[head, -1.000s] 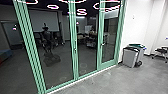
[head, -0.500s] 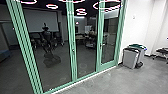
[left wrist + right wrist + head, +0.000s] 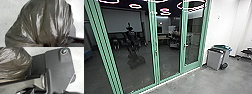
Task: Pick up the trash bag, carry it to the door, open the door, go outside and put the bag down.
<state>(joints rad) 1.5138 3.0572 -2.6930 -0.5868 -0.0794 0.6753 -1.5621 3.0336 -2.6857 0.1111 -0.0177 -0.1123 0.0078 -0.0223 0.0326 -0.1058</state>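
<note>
Glossy, dark plastic trash bag (image 3: 46, 16): close by left gripper
Handling: likely soft, slippery, tearable; weight unclear
Hold: best where gathered folds (image 3: 34, 37) converge
Grip: cannot tell, left gripper or right gripper

Glass wall in green frames (image 3: 154, 37) runs across the left and middle over a smooth grey floor (image 3: 191, 83), meeting a plain white wall (image 3: 221, 25) at right. Two grey plastic bins, one with a dark lid (image 3: 214, 60) and one with a green lid (image 3: 226, 53), stand side by side near that corner, dark office chair (image 3: 246, 53) at the right edge. Glass reads dark, with a broad pale panel (image 3: 121, 22) and glowing pinkish-white ring lights (image 3: 135, 6) up top; can't tell reflection from see-through.
</note>
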